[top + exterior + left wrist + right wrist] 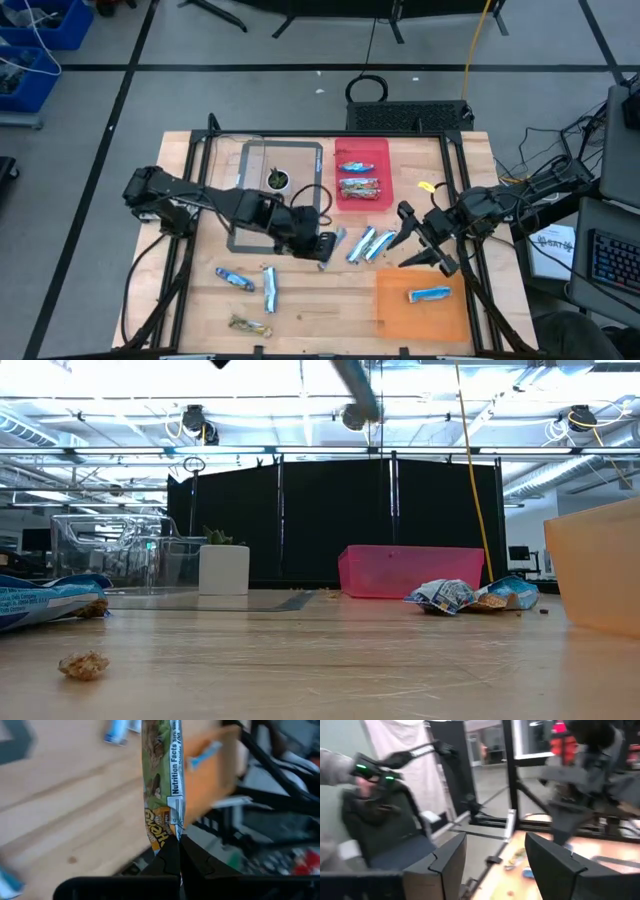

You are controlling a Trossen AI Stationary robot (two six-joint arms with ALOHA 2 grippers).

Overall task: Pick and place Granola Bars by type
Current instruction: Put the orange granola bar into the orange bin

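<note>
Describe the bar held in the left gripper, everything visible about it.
The bar is a long, slim granola bar in a glossy green wrapper with an orange-yellow logo patch and a white Nutrition Facts strip along one edge. The shut left gripper pinches one end, so the bar sticks straight out from the fingertips, clear of the table. In the high view it sits near the table's middle, beside the loose blue bars.

The high view looks straight down over the whole table (300, 310). The low view sits at tabletop height, facing level toward the far room. Both share the pink bin (362, 172). Each wrist view looks closely past its own fingers.
</note>
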